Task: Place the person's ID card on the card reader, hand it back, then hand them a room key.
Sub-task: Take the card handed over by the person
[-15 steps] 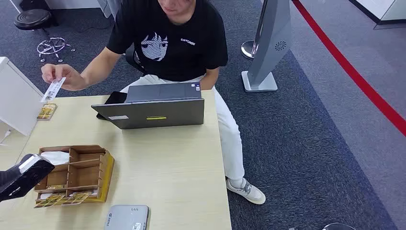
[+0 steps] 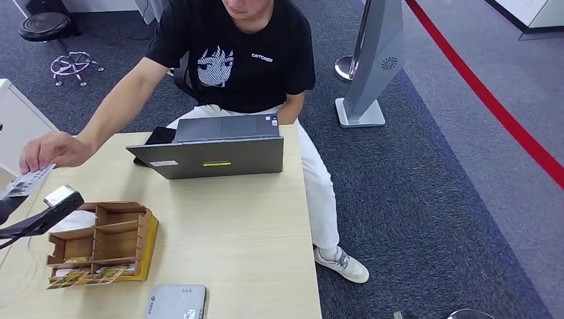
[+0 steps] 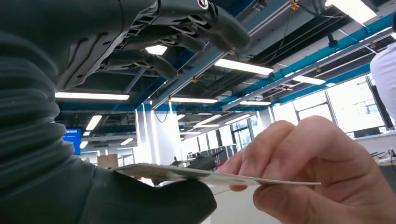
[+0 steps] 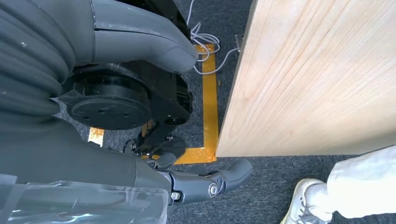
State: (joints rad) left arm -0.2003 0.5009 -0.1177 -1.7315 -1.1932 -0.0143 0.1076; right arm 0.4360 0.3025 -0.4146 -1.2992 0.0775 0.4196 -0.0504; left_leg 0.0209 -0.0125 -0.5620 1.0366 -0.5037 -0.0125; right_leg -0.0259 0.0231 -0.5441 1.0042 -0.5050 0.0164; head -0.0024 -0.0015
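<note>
I saw the person's hand [image 2: 53, 150] holding the ID card [image 2: 25, 181] out over the table's [image 2: 239, 232] left edge, beside my left hand [image 2: 41, 212]. In the left wrist view the card [image 3: 210, 177] lay on my thumb [image 3: 154, 200], my fingers [image 3: 187, 23] spread well above it, not closed. My right hand [image 4: 187, 182] hung beside the table, fingers loose, holding nothing.

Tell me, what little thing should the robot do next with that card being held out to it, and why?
Probably close its left hand on the ID card. The person's hand is holding the card out, and in the left wrist view its edge lies on the robot's thumb with the dark fingers spread apart from it. Nothing grips it yet on the robot's side, so it cannot go to the card reader.
</note>
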